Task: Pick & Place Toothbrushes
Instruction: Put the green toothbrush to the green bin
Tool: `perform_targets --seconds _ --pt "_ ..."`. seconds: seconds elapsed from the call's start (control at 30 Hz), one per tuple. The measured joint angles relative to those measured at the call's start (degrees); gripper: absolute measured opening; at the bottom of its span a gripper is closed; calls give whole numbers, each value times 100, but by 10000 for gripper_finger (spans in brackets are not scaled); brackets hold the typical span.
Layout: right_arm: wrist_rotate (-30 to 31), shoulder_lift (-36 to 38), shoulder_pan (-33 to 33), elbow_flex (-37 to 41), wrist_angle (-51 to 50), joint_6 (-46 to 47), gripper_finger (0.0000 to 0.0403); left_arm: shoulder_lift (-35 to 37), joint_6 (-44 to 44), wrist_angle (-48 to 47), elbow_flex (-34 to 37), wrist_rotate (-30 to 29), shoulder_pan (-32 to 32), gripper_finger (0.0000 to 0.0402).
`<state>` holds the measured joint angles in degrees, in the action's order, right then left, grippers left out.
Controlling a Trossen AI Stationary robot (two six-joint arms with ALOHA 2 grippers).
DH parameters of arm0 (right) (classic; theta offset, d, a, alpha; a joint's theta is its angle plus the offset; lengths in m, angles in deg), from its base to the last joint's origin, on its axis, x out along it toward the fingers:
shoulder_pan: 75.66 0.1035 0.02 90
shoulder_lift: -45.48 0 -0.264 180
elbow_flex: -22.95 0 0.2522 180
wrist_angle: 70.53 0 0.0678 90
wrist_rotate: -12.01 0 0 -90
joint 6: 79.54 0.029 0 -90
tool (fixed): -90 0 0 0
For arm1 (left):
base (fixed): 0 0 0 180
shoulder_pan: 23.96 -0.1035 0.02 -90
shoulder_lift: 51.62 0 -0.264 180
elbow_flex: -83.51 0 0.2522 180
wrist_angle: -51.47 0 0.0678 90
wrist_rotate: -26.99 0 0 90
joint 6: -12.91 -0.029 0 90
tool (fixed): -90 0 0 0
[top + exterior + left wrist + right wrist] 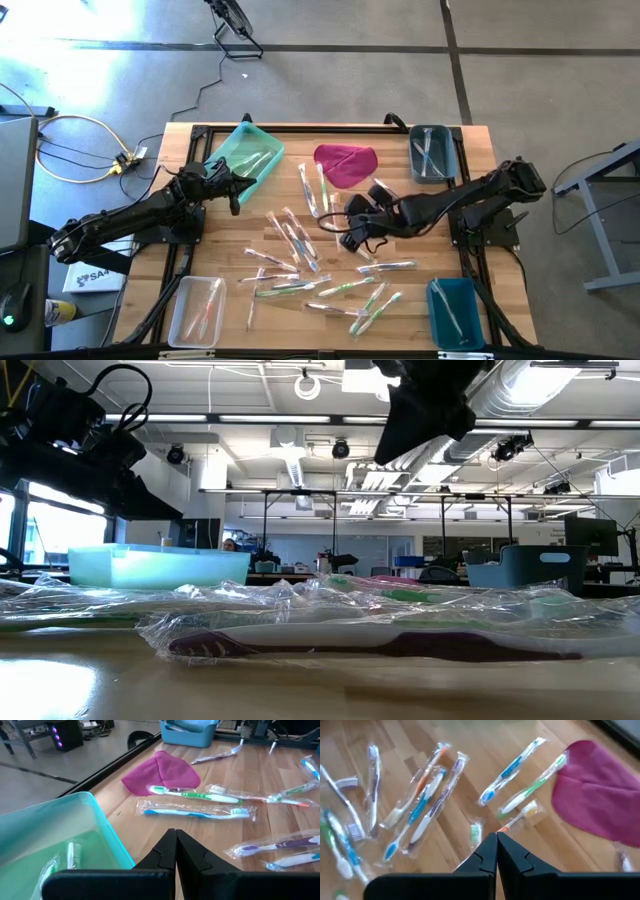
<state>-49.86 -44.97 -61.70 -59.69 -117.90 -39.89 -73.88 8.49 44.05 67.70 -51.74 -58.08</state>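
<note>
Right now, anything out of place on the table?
The magenta cloth lies crumpled at the table's far edge, among wrapped toothbrushes scattered loose across the middle. It belongs to none of the four bins. Nothing looks spilled or broken.

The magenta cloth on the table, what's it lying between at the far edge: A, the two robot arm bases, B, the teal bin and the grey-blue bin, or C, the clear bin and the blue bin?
B: the magenta cloth lies at the table's far side between the teal bin and the grey-blue bin.
</note>
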Motion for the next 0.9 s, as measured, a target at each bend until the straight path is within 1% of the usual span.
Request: perform_targets --seconds 0.17,0.3,0.4,0.6,0.67,0.77,0.9 --pt "-814 0 -90 0 -4 125 2 0 8 -4 1 2 1 0" --pt "-881 0 -94 0 -7 129 10 0 8 -4 2 3 0 0" --pt "-881 0 -94 1 -7 130 37 0 8 -5 2 4 1 0" --pt "-881 0 -94 72 -7 130 123 0 17 -9 0 8 -1 0" --pt "-890 0 -77 169 -3 135 147 0 17 -9 0 15 0 0" --pt "-914 0 -40 440 10 428 170 2 19 -22 0 17 -1 0" --pt "-1140 0 9 911 -2 1162 182 0 20 -28 0 15 -1 0"
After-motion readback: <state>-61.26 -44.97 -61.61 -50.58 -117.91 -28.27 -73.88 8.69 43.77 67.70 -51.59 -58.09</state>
